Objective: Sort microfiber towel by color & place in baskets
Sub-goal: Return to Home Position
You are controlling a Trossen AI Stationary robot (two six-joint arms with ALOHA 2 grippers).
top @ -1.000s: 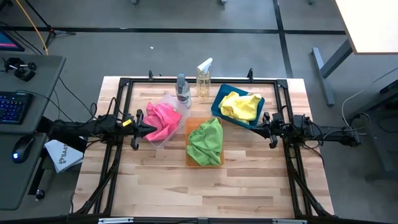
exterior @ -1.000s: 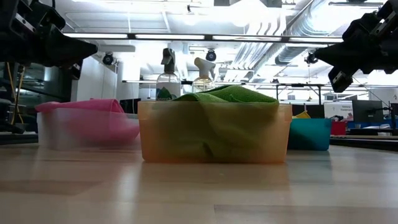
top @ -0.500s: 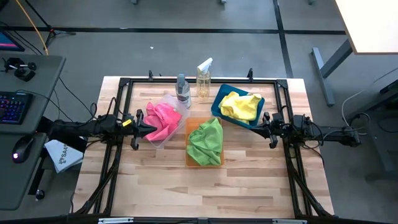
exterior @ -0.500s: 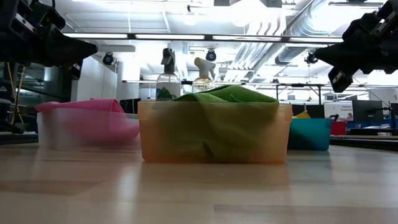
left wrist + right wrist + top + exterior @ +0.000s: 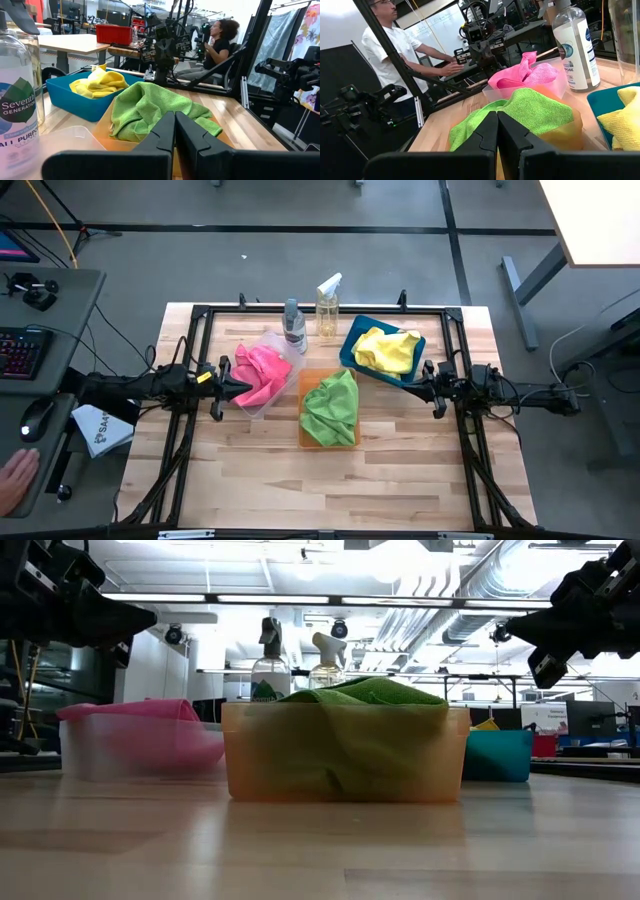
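Soft, light pink towel (image 5: pixel 258 372), green towel (image 5: pixel 330 408) and yellow towel (image 5: pixel 388 350) lie binned apart on the desk (image 5: pixel 300 480), and I'd pinch a raised fold; left end effector (image 5: pixel 174 118) and right end effector (image 5: pixel 497 116) are pressed together, empty

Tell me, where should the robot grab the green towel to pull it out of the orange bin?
Probably the bunched ridge on top of the green towel, pinched from straight above. It humps up over the rim of the orange bin, so that fold is free to pinch, while the bin's walls block any approach from the sides.
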